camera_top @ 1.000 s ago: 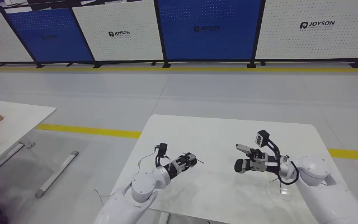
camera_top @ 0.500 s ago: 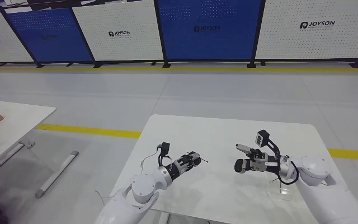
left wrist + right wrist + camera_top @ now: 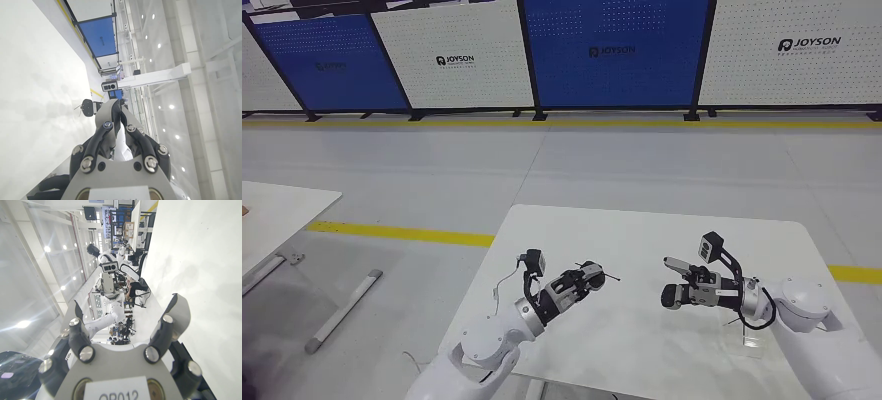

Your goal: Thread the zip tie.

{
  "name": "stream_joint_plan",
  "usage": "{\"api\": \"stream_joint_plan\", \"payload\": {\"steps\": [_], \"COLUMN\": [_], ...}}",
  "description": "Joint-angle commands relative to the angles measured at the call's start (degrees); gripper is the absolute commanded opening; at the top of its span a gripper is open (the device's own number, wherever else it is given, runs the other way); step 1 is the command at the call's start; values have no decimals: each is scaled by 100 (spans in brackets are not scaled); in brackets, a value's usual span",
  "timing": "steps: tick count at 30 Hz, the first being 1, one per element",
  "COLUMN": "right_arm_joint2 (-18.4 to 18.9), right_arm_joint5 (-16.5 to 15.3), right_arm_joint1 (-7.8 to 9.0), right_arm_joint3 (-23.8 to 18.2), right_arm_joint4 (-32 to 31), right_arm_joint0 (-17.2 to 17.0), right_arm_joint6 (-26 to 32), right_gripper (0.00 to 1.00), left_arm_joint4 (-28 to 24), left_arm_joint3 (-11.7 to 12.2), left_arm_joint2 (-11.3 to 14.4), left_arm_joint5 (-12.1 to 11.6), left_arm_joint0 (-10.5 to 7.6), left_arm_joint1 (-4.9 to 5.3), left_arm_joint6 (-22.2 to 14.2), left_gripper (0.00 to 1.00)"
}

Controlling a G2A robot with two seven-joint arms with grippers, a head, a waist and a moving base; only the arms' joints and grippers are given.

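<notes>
A thin black zip tie (image 3: 608, 278) sticks out from my left gripper (image 3: 594, 277), which is shut on it above the white table (image 3: 642, 235), left of centre. In the left wrist view the left gripper (image 3: 117, 106) has its fingers pressed together, and the tie is hidden between them. My right gripper (image 3: 669, 281) hovers a short gap to the right, facing the left one. It is open with nothing between its fingers, as the right wrist view shows (image 3: 126, 305). The tie's free tip points toward the right gripper and stays apart from it.
A small clear object (image 3: 752, 340) lies on the table beside the right forearm. The table's front edge runs close below both arms. Another white table (image 3: 282, 210) stands off to the left across bare floor.
My left gripper has moved a little up and to the right with the zip tie, toward the right gripper. The right arm has stayed still.
</notes>
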Motion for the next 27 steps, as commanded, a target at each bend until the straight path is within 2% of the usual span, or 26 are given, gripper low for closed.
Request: {"api": "stream_joint_plan", "payload": {"steps": [1,8,11,16,18,27], "right_arm_joint2": [0,0,0,0,0,0], "right_arm_joint5": [0,0,0,0,0,0], "right_arm_joint1": [0,0,0,0,0,0], "right_arm_joint3": [0,0,0,0,0,0], "right_arm_joint4": [0,0,0,0,0,0], "right_arm_joint0": [0,0,0,0,0,0], "right_arm_joint6": [0,0,0,0,0,0], "right_gripper": [100,100,100,100,100,100], "left_arm_joint4": [0,0,-219,-643,-792,-792], "left_arm_joint3": [0,0,-168,-437,-481,-481], "left_arm_joint2": [0,0,-38,-222,-251,-251], "left_arm_joint5": [0,0,-207,-560,-510,-510], "left_arm_joint0": [0,0,50,276,343,343], "left_arm_joint1": [0,0,-16,-18,-12,-12], "left_arm_joint6": [0,0,72,40,-91,-91], "left_gripper": [0,0,0,0,0,0]}}
